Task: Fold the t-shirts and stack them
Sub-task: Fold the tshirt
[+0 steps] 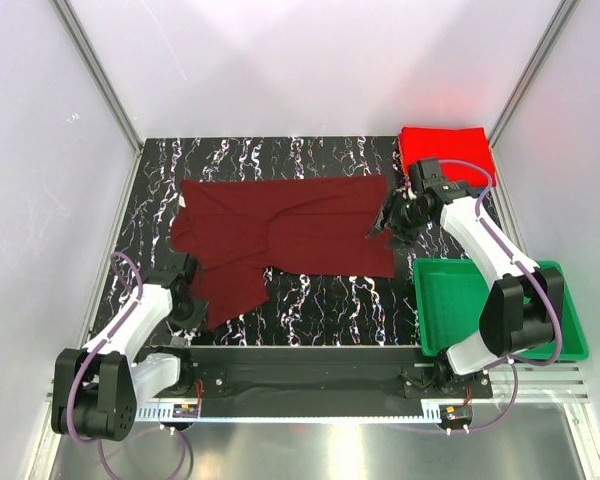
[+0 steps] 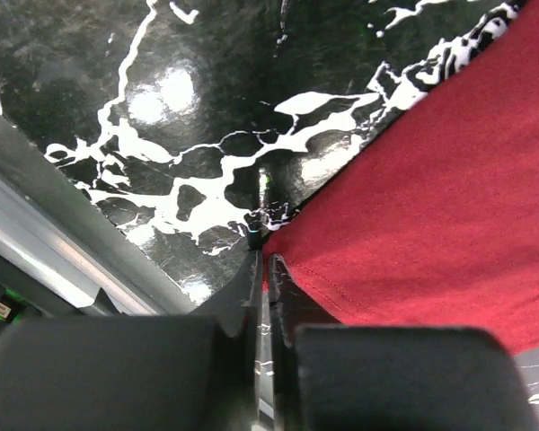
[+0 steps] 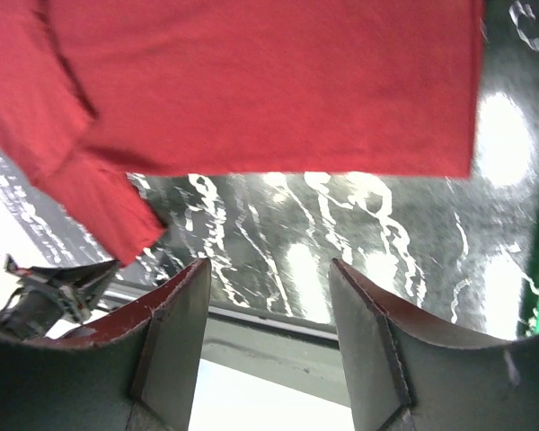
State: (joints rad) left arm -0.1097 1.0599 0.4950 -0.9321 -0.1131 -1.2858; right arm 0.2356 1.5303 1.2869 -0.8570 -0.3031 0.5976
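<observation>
**A:** Which container is sitting in view, and what is lying in it?

**B:** One green tray [image 1: 448,300] is sitting at the lower right of the top view. It is hard plastic, rectangular, with raised walls. Its smooth green floor is showing, and the right arm's elbow is hanging over it. No cloth is touching it.

**A:** Where are the shirts lying?

**B:** The maroon t-shirt [image 1: 300,225] is spreading across the middle of the table [image 1: 330,295]. It is soft and creased, with one flap drooping toward the lower left. The red t-shirt [image 1: 448,148] is lying folded into a neat rectangle at the upper right, just above the tray and just a narrow gap away from the maroon one's body.

**A:** What are the grippers doing?

**B:** The left gripper [image 2: 262,269] is pinching the maroon t-shirt's stitched hem corner, its fingers pressed together with a sliver of cloth between them. The right gripper [image 3: 268,269] is hovering by the shirt's right edge with its fingers spread wide, holding nothing.

**A:** And the surface?

**B:** Glossy black with white marble veins, and glare is bouncing off it.
</observation>
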